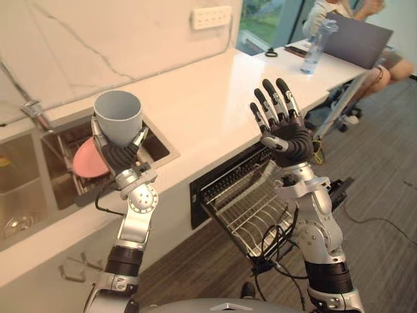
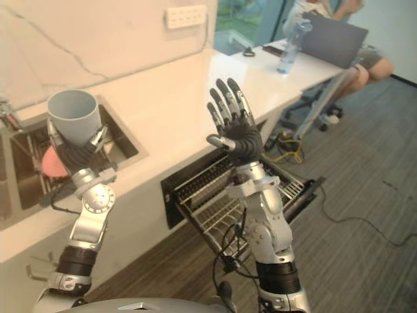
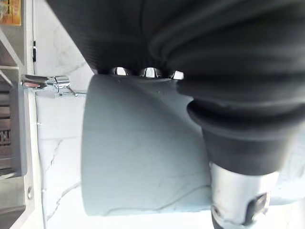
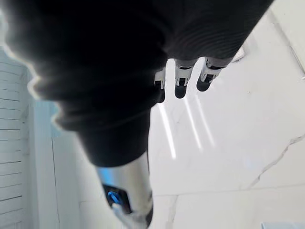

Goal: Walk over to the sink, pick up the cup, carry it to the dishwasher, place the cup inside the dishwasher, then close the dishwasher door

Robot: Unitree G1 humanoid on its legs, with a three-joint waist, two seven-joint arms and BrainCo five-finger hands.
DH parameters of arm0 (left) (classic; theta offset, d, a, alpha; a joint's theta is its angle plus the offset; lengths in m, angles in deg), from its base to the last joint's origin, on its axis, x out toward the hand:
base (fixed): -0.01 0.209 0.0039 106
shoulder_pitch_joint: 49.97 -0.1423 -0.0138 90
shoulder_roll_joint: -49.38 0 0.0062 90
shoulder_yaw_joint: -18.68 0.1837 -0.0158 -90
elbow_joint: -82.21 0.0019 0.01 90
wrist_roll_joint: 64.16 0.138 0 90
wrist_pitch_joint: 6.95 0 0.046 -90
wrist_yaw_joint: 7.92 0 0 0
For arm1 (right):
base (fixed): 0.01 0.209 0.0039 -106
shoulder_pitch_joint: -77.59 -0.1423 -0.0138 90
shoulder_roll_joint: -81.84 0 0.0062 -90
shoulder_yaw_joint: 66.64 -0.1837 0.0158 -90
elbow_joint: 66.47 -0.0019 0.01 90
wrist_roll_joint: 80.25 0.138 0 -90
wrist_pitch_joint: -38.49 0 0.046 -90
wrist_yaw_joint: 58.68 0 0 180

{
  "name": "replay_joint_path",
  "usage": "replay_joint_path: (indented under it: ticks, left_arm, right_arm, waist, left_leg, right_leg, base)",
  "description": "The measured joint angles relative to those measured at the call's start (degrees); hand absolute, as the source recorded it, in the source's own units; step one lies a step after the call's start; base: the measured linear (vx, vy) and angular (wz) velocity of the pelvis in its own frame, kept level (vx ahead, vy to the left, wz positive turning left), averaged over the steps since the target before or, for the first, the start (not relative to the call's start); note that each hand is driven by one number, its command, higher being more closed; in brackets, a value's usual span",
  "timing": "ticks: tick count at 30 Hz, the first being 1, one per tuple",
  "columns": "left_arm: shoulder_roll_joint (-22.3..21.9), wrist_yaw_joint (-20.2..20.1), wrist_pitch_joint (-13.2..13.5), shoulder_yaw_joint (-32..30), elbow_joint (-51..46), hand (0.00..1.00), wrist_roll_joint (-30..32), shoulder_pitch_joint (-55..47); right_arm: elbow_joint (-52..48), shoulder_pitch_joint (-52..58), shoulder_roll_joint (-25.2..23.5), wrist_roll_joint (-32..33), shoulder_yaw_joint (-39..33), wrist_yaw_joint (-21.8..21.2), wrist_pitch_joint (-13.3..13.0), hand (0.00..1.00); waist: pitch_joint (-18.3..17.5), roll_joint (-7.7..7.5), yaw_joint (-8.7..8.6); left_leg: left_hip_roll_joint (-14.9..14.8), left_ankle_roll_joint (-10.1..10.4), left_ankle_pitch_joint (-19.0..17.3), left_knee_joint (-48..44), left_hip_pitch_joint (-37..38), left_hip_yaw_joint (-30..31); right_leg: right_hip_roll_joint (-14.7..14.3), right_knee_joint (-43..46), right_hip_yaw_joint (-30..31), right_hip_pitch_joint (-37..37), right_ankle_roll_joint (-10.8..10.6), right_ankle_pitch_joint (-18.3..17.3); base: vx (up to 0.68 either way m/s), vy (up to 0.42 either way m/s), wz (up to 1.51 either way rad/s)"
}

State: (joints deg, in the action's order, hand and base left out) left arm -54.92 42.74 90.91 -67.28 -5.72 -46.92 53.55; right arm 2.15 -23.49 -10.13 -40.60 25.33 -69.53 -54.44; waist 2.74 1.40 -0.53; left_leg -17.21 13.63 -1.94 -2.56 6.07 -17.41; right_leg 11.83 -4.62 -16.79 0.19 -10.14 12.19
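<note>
My left hand (image 1: pixel 119 154) is raised above the sink's right edge and shut on a pale blue-grey cup (image 1: pixel 118 116), held upright with its mouth up. In the left wrist view the cup (image 3: pixel 143 152) lies right against the hand's dark cover. My right hand (image 1: pixel 283 125) is lifted in the air with its fingers straight and spread, open and holding nothing, above the dishwasher's pulled-out wire rack (image 1: pixel 251 199). The dishwasher door (image 2: pixel 306 192) hangs open below the counter.
The steel sink (image 1: pixel 62 166) holds a pink plate (image 1: pixel 88 158), with a faucet (image 1: pixel 36 112) behind it. The white counter (image 1: pixel 208 98) runs to the right, carrying a clear bottle (image 1: pixel 313 47). A person with a laptop (image 1: pixel 358 39) sits at the far right end.
</note>
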Motion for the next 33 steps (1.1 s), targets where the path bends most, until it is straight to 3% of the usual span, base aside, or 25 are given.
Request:
replay_joint_path:
  ticks: [8,17,21,33]
  left_arm:
    - [-0.5,0.7,-0.6,3.3,0.1,1.0,2.1,0.0]
    - [-1.3,0.4,-1.0,6.6,0.1,1.0,2.1,0.5]
    - [-2.4,0.1,-1.0,8.1,-0.1,1.0,2.1,0.9]
    - [-2.8,-2.6,-1.0,14.3,-1.0,1.0,2.2,1.7]
  right_arm:
    - [1.4,-4.2,0.0,-3.9,5.0,6.4,0.9,0.0]
    - [7.3,-9.8,-2.2,-4.0,13.7,10.7,6.1,0.0]
    - [11.0,-11.8,-2.7,-4.0,16.4,12.7,7.2,0.0]
    - [15.7,-17.7,-4.9,-4.1,22.1,12.9,8.5,0.0]
  waist:
    - [-0.1,0.05,-0.07]
    - [-0.4,0.55,1.08]
    - [-0.7,1.05,2.02]
    - [-1.1,1.63,2.93]
  left_leg:
    - [0.0,-0.4,1.4,1.0,-1.0,1.7]
    - [0.0,0.0,2.2,1.0,-2.0,3.2]
    - [0.0,-0.1,2.4,1.3,-2.0,3.3]
    - [0.0,-0.2,3.3,1.8,-2.0,4.4]
  right_leg:
    - [0.0,0.0,-1.5,0.1,0.1,0.0]
    - [0.0,0.0,-2.8,0.0,0.3,0.1]
    - [0.1,0.0,-2.9,-0.1,0.3,0.1]
    - [0.1,0.0,-3.9,-0.2,0.6,0.3]
  base:
    - [-0.04,-0.026,0.1]
    - [0.01,-0.009,0.05]
    - [0.0,-0.001,0.03]
    - [0.0,-0.006,0.03]
